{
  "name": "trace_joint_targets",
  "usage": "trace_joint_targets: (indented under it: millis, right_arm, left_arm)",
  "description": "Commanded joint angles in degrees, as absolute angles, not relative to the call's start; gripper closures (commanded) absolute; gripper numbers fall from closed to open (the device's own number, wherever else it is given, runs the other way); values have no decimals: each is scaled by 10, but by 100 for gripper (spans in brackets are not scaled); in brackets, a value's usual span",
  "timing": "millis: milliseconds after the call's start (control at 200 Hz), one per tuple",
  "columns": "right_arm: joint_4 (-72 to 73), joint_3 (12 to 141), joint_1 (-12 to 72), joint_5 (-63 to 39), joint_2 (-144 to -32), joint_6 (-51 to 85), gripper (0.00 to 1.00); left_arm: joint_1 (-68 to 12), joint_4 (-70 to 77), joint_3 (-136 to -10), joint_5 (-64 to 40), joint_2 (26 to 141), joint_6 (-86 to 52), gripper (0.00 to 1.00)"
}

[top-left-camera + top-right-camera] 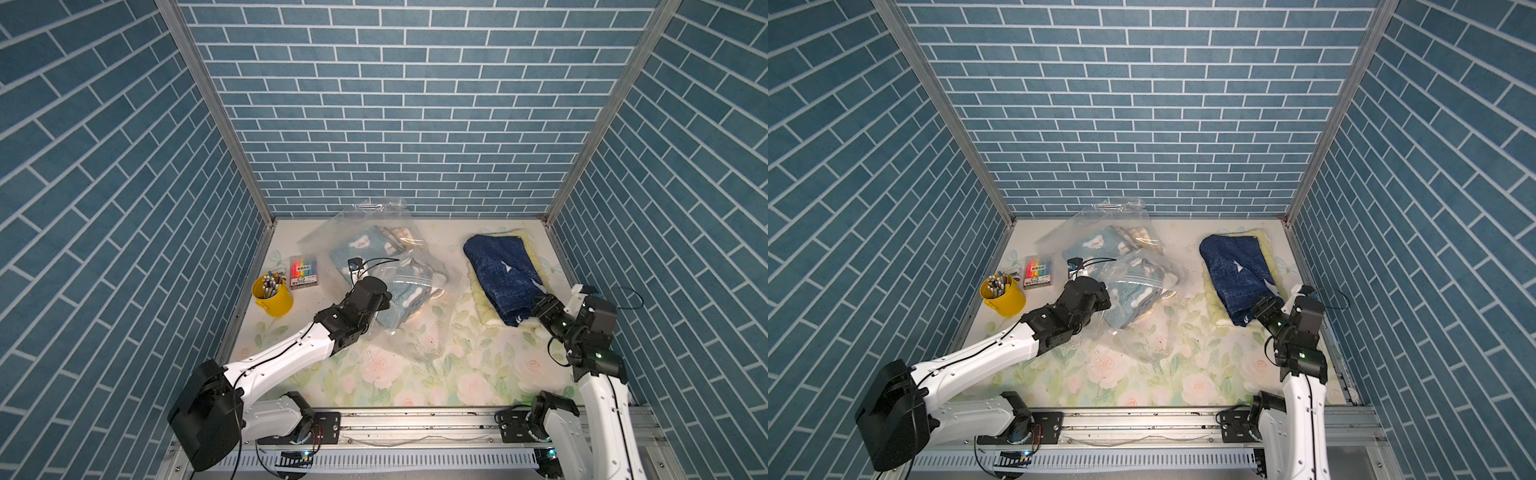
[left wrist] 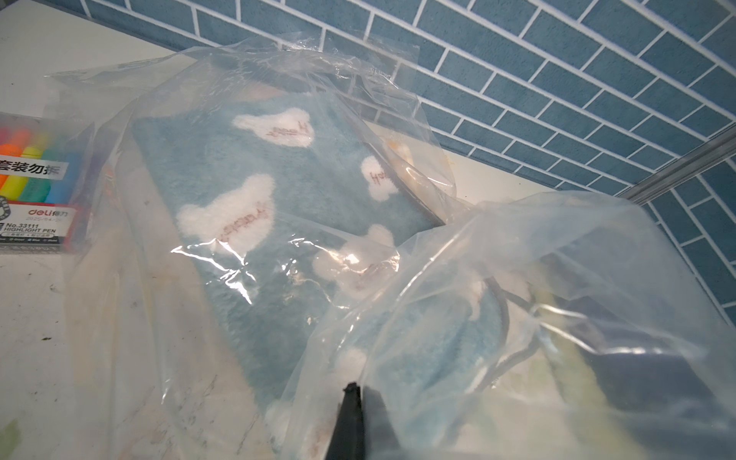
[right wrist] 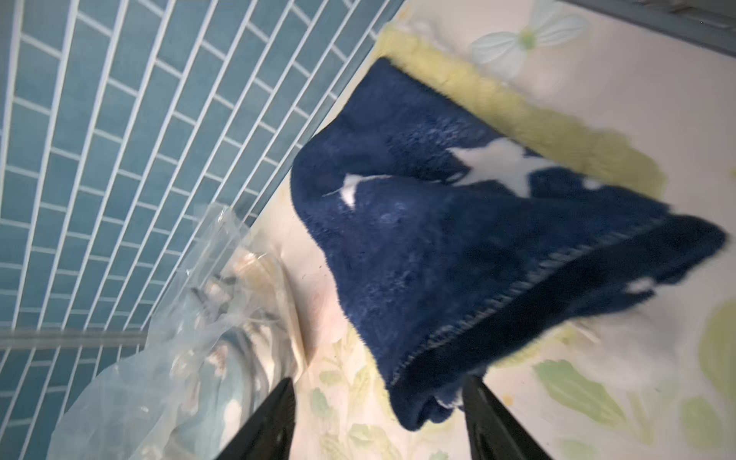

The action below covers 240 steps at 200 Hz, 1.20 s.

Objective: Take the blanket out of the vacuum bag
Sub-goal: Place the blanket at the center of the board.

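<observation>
Left jaws pinch vacuum bag (image 2: 478, 247) — arm (image 1: 286, 353) outstretched.

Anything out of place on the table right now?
The navy blanket lies skewed across the yellow blanket, its near corner overhanging the edge. The vacuum bag is crumpled, a light-blue blanket still inside.

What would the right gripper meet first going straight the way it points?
Probably the navy blanket: its near corner sits just ahead of the open right gripper, though depth is unclear.
</observation>
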State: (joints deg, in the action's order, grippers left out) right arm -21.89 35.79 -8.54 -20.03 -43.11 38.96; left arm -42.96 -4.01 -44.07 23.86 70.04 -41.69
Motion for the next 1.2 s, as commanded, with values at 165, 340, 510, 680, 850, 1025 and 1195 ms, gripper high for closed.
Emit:
trace_joint_targets:
  millis: [165, 340, 510, 680, 850, 1025, 1195]
  right_arm:
    - [-233, 687, 133, 54, -860, 182, 29]
    - [-295, 910, 159, 156, -1079, 83, 22]
    - [-333, 1024, 165, 164, -1214, 28, 22]
    - [-325, 1016, 175, 169, -1235, 16, 23]
    - [-268, 945, 184, 174, -1207, 13, 23]
    - [-265, 960, 183, 242, -1240, 28, 56]
    - [-226, 939, 182, 215, -1195, 44, 93]
  left_arm:
    - [-419, -53, -436, 230, 693, -419, 100]
    - [-419, -67, -445, 227, 690, -415, 100]
    - [-418, -70, -445, 229, 696, -413, 100]
    - [-418, -78, -449, 230, 705, -407, 100]
    - [-418, -73, -447, 228, 708, -406, 100]
    - [-418, -75, -452, 226, 716, -403, 100]
    - [-418, -76, -454, 229, 718, -402, 100]
